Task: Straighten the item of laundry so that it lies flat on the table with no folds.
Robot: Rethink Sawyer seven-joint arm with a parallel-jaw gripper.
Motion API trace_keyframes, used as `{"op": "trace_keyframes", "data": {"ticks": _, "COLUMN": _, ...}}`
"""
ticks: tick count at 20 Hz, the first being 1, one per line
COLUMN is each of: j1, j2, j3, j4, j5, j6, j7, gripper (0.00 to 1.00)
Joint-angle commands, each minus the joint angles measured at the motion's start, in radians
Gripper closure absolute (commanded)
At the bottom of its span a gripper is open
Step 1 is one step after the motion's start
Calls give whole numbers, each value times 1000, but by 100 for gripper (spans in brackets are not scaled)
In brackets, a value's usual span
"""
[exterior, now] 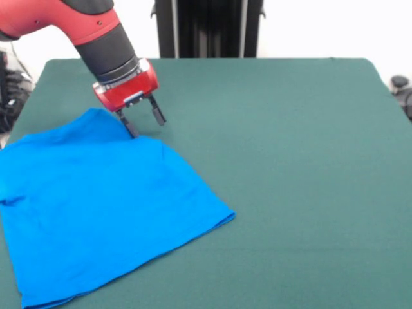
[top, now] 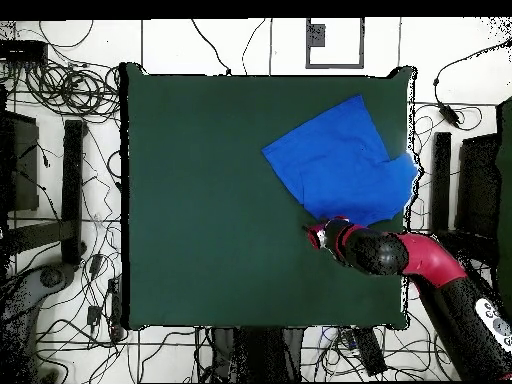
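The blue T-shirt (exterior: 96, 212) is spread on the left part of the green desk (exterior: 290, 161) in the front view. Its far edge is touched by one fingertip of the hand (exterior: 144, 125), which is seen open, nothing gripped.

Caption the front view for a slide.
Sawyer's open gripper poised at the far edge of a blue T-shirt lying on the green table.
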Motion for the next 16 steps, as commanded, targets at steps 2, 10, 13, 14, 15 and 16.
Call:
{"op": "trace_keyframes", "data": {"ticks": 2, "j1": 54, "j2": 28, "j3": 15, "j4": -81, "j5": -69, "j6": 9, "j7": -215, "gripper": 0}}
{"op": "trace_keyframes", "data": {"ticks": 10, "j1": 51, "j2": 15, "j3": 17, "j4": -66, "j5": -76, "j6": -46, "j7": -160, "gripper": 0}}
{"op": "trace_keyframes", "data": {"ticks": 13, "j1": 50, "j2": 7, "j3": 12, "j4": -58, "j5": -86, "j6": -72, "j7": -136, "gripper": 100}}
{"op": "trace_keyframes", "data": {"ticks": 14, "j1": 53, "j2": 3, "j3": 9, "j4": -56, "j5": -89, "j6": -77, "j7": -128, "gripper": 100}}
{"op": "trace_keyframes", "data": {"ticks": 15, "j1": 55, "j2": -2, "j3": 6, "j4": -55, "j5": -91, "j6": -82, "j7": -120, "gripper": 100}}
{"op": "trace_keyframes", "data": {"ticks": 16, "j1": 57, "j2": -5, "j3": 4, "j4": -55, "j5": -91, "j6": -83, "j7": -114, "gripper": 100}}
